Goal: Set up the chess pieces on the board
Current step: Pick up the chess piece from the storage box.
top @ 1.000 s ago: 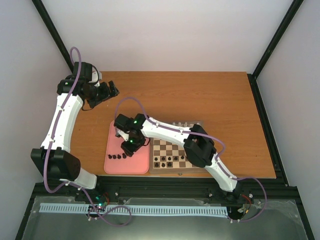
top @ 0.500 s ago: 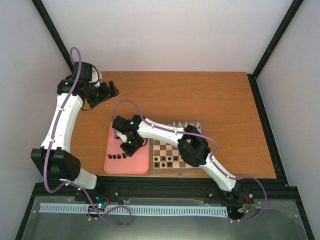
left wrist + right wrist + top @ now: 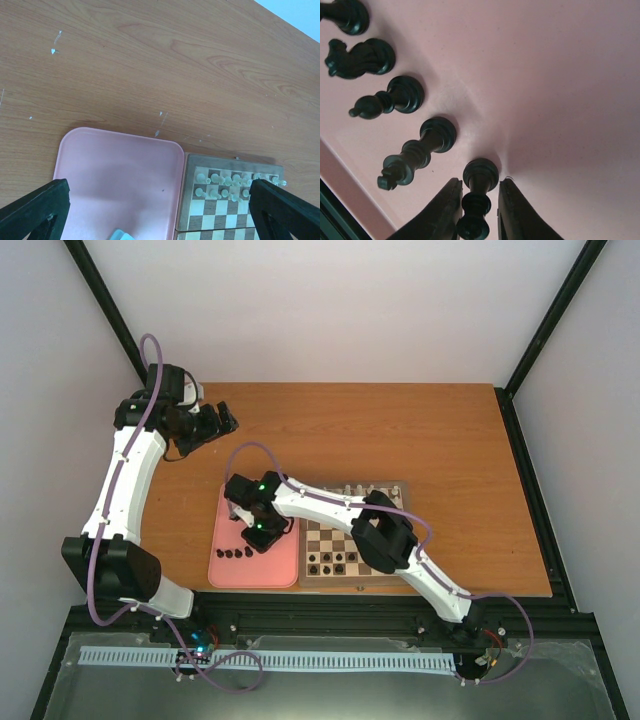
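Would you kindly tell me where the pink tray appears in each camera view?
Top external: pink tray left of the board, at the near edge of the table.
Left wrist: lower left, its right edge beside the board.
Right wrist: fills the frame, beneath the black pieces.
Shared landmark: the board, in the top and left wrist views only.
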`<action>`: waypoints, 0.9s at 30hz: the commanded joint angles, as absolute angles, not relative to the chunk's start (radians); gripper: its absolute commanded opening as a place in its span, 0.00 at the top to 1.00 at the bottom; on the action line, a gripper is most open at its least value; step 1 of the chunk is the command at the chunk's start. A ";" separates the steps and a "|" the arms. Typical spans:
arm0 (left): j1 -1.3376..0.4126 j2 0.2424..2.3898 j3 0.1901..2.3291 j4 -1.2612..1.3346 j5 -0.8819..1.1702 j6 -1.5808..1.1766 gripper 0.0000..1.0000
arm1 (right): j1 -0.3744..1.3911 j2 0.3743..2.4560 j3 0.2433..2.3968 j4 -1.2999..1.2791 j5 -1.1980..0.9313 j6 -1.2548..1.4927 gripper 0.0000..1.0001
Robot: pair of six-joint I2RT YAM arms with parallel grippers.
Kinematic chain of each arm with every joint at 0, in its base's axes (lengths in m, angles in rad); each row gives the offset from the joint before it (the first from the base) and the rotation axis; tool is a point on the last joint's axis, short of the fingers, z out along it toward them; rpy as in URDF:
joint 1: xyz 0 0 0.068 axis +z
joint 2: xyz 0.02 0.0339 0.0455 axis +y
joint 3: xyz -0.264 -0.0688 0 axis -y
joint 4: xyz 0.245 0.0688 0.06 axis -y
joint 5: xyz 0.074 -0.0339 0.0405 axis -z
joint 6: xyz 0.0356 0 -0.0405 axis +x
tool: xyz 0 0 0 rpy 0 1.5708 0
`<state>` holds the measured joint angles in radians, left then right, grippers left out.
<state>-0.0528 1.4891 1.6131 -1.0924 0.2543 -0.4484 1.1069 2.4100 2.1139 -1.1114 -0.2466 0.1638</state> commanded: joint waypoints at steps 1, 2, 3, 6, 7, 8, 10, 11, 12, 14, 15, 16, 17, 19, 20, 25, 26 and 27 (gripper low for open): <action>-0.059 1.479 1.649 -1.089 0.249 -0.433 0.00 | 1.111 2.424 2.152 -1.129 -0.240 0.160 0.82; -0.059 1.479 1.649 -1.090 0.248 -0.432 0.00 | 1.111 2.424 2.154 -1.130 -0.238 0.160 0.85; -0.058 1.478 1.649 -1.091 0.247 -0.433 0.00 | 1.111 2.424 2.153 -1.132 -0.235 0.162 0.88; -0.057 1.478 1.649 -1.091 0.247 -0.431 0.00 | 1.111 2.420 2.155 -1.138 -0.220 0.164 0.97; -0.058 1.478 1.649 -1.091 0.246 -0.432 0.00 | 1.111 2.416 2.154 -1.141 -0.208 0.168 0.97; -0.058 1.478 1.649 -1.091 0.247 -0.432 0.00 | 1.111 2.409 2.152 -1.142 -0.194 0.172 0.97; -0.059 1.477 1.652 -1.092 0.249 -0.432 0.00 | 1.111 2.386 2.143 -1.144 -0.161 0.183 0.97; -0.059 1.475 1.652 -1.093 0.249 -0.431 0.00 | 1.109 2.370 2.129 -1.144 -0.142 0.190 0.97; -0.058 1.475 1.652 -1.094 0.249 -0.431 0.00 | 1.108 2.348 2.113 -1.142 -0.121 0.200 0.97; -0.058 1.472 1.650 -1.094 0.249 -0.431 0.00 | 1.104 2.291 2.071 -1.135 -0.080 0.224 0.97; -0.058 1.471 1.648 -1.094 0.249 -0.431 0.00 | 1.100 2.255 2.042 -1.132 -0.059 0.239 0.97; -0.058 1.469 1.646 -1.094 0.250 -0.431 0.00 | 1.094 2.217 2.011 -1.128 -0.043 0.258 0.97; -0.058 1.468 1.644 -1.093 0.250 -0.432 0.00 | 1.088 2.172 1.969 -1.124 -0.022 0.276 0.97; -0.058 1.466 1.642 -1.092 0.251 -0.433 0.00 | 1.076 2.079 1.880 -1.120 0.004 0.320 0.97; -0.057 1.465 1.640 -1.091 0.253 -0.433 0.00 | 1.071 2.032 1.830 -1.120 0.021 0.340 0.97; -0.058 1.466 1.640 -1.088 0.259 -0.436 0.00 | 1.054 1.799 1.572 -1.132 0.068 0.451 0.97; -0.058 1.465 1.640 -1.088 0.261 -0.437 0.00 | 1.053 1.760 1.520 -1.133 0.064 0.482 0.97; -0.059 1.466 1.640 -1.087 0.262 -0.437 0.00 | 1.052 1.707 1.466 -1.129 0.054 0.503 0.97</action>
